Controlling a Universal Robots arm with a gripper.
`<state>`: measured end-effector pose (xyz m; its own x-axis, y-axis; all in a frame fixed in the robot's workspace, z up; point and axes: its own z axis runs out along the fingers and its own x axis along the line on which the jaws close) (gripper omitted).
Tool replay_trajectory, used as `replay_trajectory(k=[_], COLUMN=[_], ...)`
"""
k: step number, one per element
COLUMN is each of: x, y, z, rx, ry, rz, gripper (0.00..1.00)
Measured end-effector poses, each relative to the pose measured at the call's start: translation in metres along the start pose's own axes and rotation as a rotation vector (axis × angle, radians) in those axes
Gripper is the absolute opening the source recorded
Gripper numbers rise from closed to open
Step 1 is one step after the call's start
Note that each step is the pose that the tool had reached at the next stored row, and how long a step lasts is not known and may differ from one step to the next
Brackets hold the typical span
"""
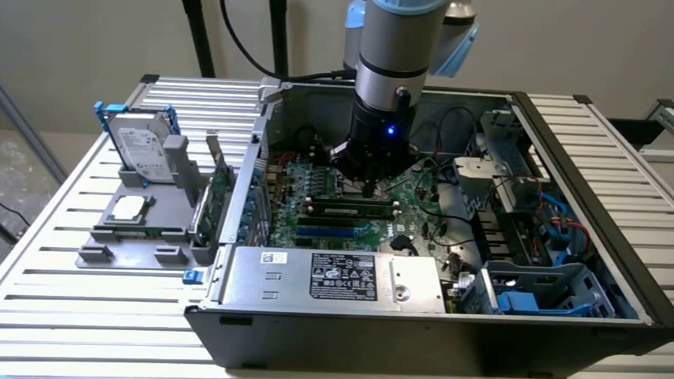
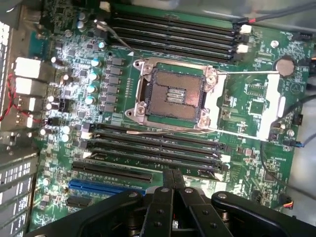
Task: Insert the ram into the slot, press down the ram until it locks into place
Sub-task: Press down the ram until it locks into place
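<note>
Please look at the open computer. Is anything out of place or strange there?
One thing stands out. The CPU socket on the motherboard is empty, with its contact grid bare and its metal load plate swung open to the side. The tool hangs just above the black memory slots. Nothing looks spilled or broken.

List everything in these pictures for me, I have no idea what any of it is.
Open dark grey metal computer case: one, on the table.
Slatted silver metal table: one, under everything.
Large green motherboard: one, on the case floor.
Long black plastic memory slots: several, in two banks either side of the processor socket.
Thin green ram stick: one, standing in a slot below the gripper.
Square silver processor socket: one, empty, mid-board.
Short blue socket: one, beside the black slots.
Silver labelled power supply box: one, at the case's near edge.
Grey hard drive: one, exterior view's left.
Grey robot arm: one, reaching into the case.
Black gripper: one, just above the ram.
</note>
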<state>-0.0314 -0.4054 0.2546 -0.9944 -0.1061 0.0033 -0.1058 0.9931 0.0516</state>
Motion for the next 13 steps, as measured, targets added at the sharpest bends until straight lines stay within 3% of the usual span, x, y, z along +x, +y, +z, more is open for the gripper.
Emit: replay_trajectory(k=[8,13], x=[0.0000,0.0024], y=[-0.0001,-0.0040], z=[0.0010,0.0011], rx=[-0.0005,-0.0006], ry=[-0.0074,-0.0084], rz=[0.142,0.163], gripper=[0.11,0.11])
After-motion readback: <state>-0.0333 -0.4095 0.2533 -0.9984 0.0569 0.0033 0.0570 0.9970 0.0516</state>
